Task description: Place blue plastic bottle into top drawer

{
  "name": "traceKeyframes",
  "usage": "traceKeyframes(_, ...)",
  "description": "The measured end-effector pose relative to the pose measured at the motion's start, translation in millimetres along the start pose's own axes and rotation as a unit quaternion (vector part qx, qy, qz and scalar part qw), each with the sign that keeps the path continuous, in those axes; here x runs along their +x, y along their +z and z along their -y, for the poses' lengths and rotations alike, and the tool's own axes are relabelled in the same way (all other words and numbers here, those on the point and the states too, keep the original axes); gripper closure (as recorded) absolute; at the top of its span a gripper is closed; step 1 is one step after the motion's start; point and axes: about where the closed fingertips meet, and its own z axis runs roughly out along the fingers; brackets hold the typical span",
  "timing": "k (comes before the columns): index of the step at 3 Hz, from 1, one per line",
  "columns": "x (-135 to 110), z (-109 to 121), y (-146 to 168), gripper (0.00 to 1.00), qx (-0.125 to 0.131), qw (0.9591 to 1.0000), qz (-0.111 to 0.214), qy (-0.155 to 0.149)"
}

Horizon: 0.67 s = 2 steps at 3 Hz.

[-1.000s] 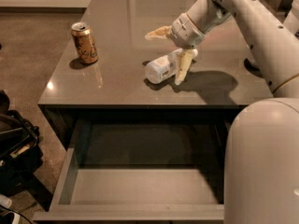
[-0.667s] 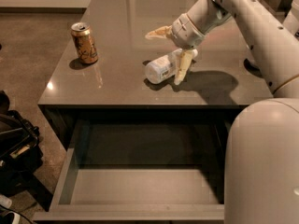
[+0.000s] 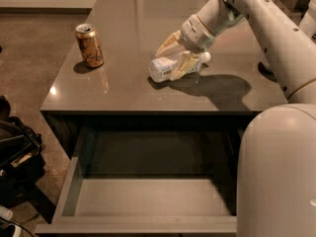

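1. Dark grey counter [image 3: 128,23] fills the upper half of your view. The top drawer [image 3: 148,196] stands pulled out below its front edge, with its pale floor bare.
2. Your blue plastic bottle [image 3: 159,69] lies on its side on the counter, right of centre, well apart from the soda can [image 3: 90,46] standing at the left.
3. Your gripper [image 3: 168,63] is down at the bottle with its fingers spread, one on the far side and one across the near side. They straddle it, but no firm clamp shows yet.
4. Watch for rolling. A round bottle on a slick top can squirt sideways if one finger meets it first.
5. Thin plastic may buckle under a hard squeeze, or slip out during the lift.
6. Mind the counter's front edge on the way down. A tilted bottle could catch on it and fall to the floor instead of into the drawer.
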Motion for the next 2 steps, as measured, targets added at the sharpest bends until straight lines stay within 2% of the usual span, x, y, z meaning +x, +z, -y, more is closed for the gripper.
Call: traceKeyframes(2, 0.0, 0.0, 0.0, 0.88, 0.0, 1.0, 0.0, 0.0)
